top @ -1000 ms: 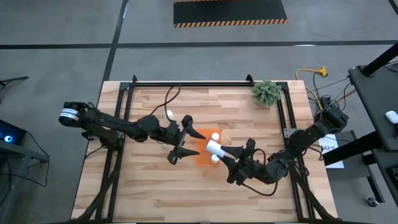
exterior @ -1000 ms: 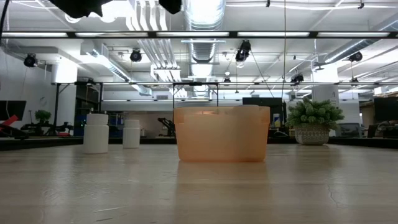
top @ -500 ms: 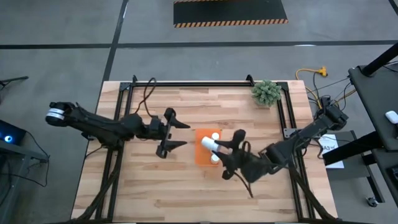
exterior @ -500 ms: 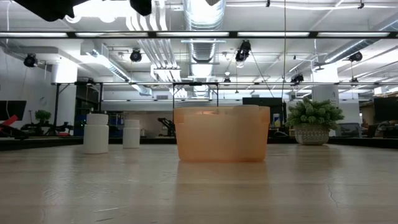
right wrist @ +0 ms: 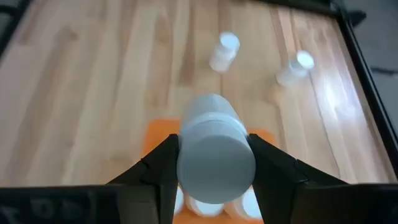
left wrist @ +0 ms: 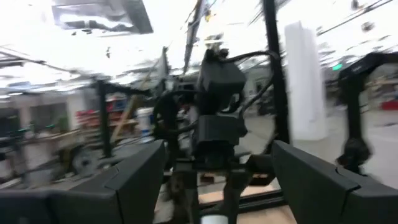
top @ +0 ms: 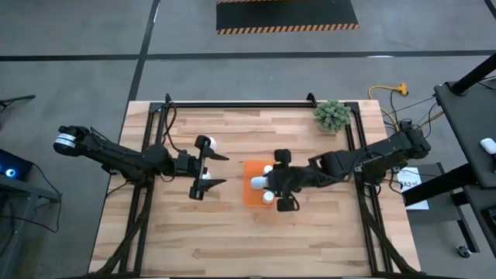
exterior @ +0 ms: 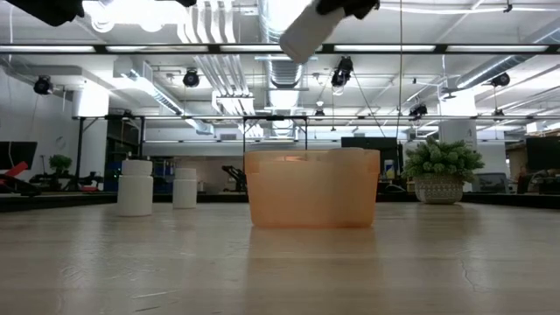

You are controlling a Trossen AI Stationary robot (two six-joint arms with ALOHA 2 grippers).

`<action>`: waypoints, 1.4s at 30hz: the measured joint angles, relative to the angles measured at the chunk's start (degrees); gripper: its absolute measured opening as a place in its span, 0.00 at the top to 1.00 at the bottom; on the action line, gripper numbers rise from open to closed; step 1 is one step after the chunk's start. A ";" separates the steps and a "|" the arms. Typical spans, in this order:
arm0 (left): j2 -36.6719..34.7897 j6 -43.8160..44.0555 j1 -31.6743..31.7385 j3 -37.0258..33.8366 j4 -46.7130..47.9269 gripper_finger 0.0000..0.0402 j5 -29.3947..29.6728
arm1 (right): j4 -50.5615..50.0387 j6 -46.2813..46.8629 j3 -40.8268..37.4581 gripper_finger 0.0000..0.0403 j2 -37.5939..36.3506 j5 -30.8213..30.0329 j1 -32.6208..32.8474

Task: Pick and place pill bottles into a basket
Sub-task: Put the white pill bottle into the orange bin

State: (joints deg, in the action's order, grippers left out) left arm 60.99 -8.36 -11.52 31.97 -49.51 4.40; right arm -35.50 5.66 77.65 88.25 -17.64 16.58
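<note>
The orange basket [top: 253, 195] stands mid-table and shows in the low view [exterior: 312, 188]; three white pill bottles [top: 267, 169] [top: 267, 198] sit in it. My right gripper [top: 273, 183] is shut on another white pill bottle [top: 258, 183] above the basket; the low view shows this bottle [exterior: 308, 31] high up. Two more bottles [right wrist: 225, 50] [right wrist: 295, 67] stand on the table left of the basket, and they also show in the low view [exterior: 136, 187] [exterior: 184, 187]. My left gripper [top: 206, 170] is open and empty, left of the basket, beside one of them [top: 209, 142]. My right gripper pinches the bottle's round sides [right wrist: 186, 155] between its two fingers [right wrist: 155, 171]. It comes from the table's right, and the bottle lies along the fingers and sticks out past them. The bottle is lifted clear above the basket, tilted, with its free end [exterior: 293, 45] lower.
A small green plant [top: 332, 115] stands at the table's far right corner. Black frame rails [top: 232, 104] run along the table's far, left and right sides. Bare wood [top: 232, 240] lies toward the near edge.
My left gripper has drawn back from the basket toward the table's left edge, still open. My right gripper has swung from the basket's near right corner toward the far edge and turned, so its fingers now point left. It has carried the bottle over the basket.
</note>
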 joint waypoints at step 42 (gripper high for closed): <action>-5.57 -4.09 -1.38 -0.02 14.16 0.32 14.11 | -21.80 -11.59 23.94 0.64 29.91 13.96 -5.25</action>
State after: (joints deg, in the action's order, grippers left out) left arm 55.42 -12.44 -12.91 31.94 -35.35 18.51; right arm -57.30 -5.93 101.58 118.15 -3.68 11.33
